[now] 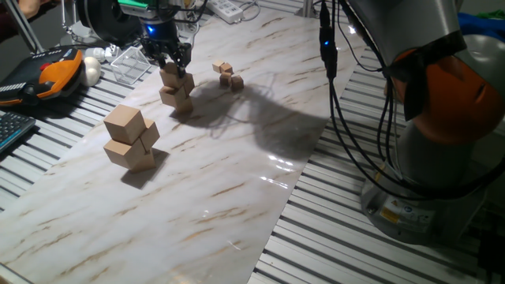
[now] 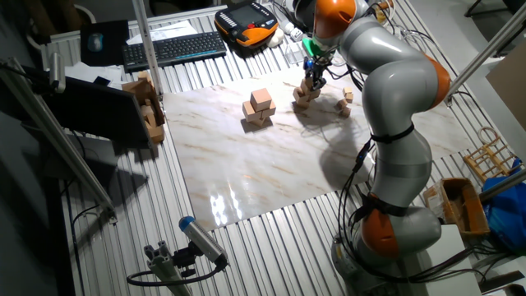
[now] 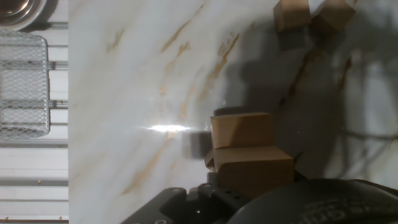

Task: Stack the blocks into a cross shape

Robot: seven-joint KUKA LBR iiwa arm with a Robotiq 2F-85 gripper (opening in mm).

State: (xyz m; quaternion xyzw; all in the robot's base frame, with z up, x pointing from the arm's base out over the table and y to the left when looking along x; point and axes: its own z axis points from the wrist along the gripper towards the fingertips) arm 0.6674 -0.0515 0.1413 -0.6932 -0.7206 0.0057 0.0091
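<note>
The marble board (image 1: 237, 181) carries everything; well off to the gripper's side stands a pile of bigger cubes (image 1: 132, 138). Directly beneath the gripper (image 1: 172, 61) sits the stack of blocks (image 1: 177, 88), its top cube between the fingers, apparently clenched. Tiny cubes (image 1: 229, 75) lie nearby. A skewed release could topple the uneven stack.

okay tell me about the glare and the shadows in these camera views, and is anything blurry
One fixed view: the arm's dark shadow falls across the marble board right of the gripper, with a bright glare streak near the board's right edge. The other fixed view: white glare on the board's near edge. Hand view: a sharp glare spot left of the blocks, heavy shadow on the right, and the gripper body is soft.
</note>
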